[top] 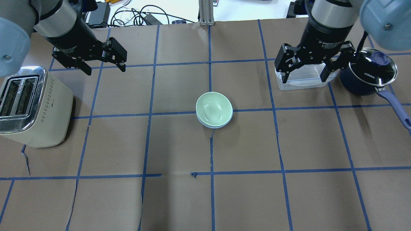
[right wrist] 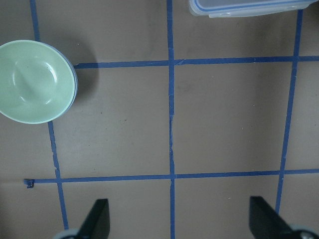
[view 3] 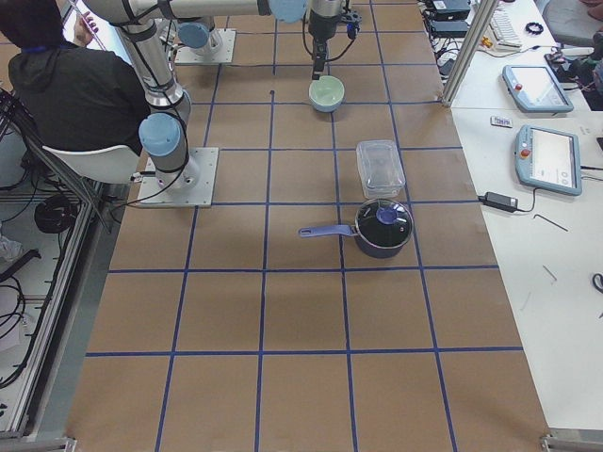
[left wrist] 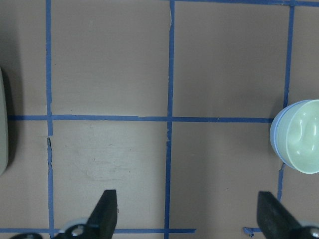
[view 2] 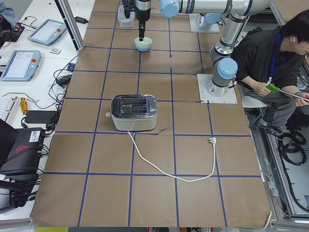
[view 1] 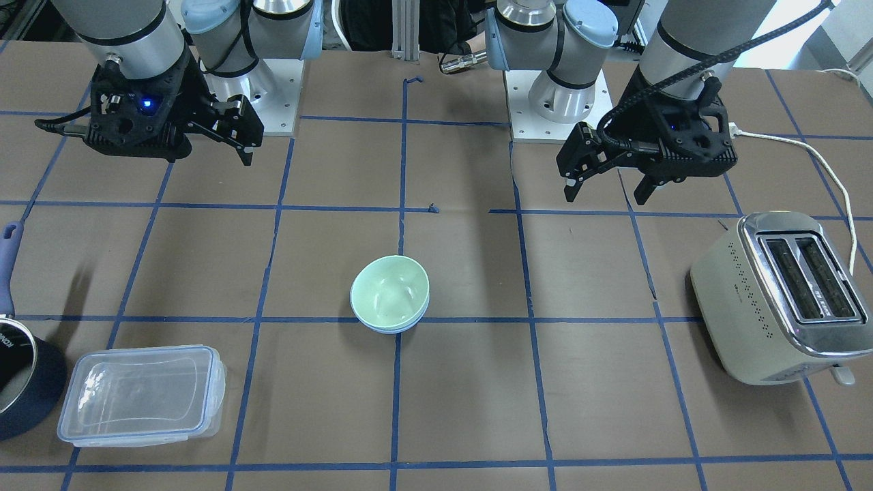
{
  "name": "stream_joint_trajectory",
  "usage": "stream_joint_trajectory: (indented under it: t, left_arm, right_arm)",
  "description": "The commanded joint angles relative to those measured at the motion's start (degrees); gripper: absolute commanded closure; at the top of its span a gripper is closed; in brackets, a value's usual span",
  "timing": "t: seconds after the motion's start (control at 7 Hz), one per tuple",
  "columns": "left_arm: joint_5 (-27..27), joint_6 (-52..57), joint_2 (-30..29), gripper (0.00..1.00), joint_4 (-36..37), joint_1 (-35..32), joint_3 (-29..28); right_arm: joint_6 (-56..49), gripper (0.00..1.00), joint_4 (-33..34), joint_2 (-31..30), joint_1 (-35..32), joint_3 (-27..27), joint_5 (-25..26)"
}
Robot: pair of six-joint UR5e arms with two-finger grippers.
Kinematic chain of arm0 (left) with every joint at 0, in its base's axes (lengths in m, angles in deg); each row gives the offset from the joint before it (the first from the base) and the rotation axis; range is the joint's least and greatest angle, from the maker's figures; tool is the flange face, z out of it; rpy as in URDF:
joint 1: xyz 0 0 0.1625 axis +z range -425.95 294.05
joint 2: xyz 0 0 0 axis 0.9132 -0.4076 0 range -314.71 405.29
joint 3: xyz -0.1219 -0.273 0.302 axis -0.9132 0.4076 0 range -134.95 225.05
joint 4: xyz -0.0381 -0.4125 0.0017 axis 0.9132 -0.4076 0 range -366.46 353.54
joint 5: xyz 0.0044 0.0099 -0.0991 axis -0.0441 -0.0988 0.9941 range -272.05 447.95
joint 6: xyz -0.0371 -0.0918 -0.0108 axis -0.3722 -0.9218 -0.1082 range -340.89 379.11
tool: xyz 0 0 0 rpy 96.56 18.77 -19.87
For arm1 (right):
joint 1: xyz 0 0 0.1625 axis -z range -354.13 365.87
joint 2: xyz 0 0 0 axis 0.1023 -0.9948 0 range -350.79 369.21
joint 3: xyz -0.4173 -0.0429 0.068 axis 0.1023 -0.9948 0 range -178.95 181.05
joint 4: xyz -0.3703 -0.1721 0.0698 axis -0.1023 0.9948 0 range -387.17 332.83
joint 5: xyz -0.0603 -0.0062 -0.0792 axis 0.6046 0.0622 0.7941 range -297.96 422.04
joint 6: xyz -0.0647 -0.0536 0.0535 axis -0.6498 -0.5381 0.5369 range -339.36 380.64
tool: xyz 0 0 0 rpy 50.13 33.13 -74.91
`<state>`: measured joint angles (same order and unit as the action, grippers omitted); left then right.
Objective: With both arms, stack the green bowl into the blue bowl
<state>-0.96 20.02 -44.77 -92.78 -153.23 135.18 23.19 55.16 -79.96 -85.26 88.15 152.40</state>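
Observation:
The pale green bowl (view 1: pixel 390 292) (top: pixel 214 108) sits nested inside the light blue bowl (view 1: pixel 390 330) (top: pixel 213 126) at the middle of the table; only the blue rim shows beneath it. The stack also shows at the right edge of the left wrist view (left wrist: pixel 304 142) and at the upper left of the right wrist view (right wrist: pixel 35 79). My left gripper (top: pixel 106 70) (view 1: pixel 605 194) (left wrist: pixel 188 214) is open and empty, raised well to the bowls' left. My right gripper (top: pixel 303 77) (view 1: pixel 225 146) (right wrist: pixel 179 219) is open and empty, raised to their right.
A cream toaster (top: pixel 30 106) (view 1: pixel 777 293) stands on my left with its cord (view 2: pixel 169 169) trailing. A clear lidded container (top: pixel 295 85) (view 1: pixel 143 395) and a navy pot with a glass lid (top: pixel 366 75) (view 3: pixel 382 226) sit on my right. A seated person (view 2: pixel 270 63) is beside the arm bases.

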Motion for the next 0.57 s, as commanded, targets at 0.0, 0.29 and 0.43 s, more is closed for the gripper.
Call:
stream_joint_trajectory:
  t: [0.0, 0.29, 0.43]
  left_arm:
    - [0.0, 0.0, 0.0, 0.00, 0.0, -0.1, 0.0]
    - [0.1, 0.0, 0.0, 0.00, 0.0, 0.0, 0.0]
    - [0.1, 0.0, 0.0, 0.00, 0.0, 0.0, 0.1]
  right_arm:
    - [1.3, 0.03, -0.4, -0.5, 0.8, 0.1, 0.0]
    - [1.8, 0.01, -0.9, -1.4, 0.8, 0.3, -0.1]
    - [3.3, 0.00, -0.7, -1.4, 0.8, 0.3, -0.1]
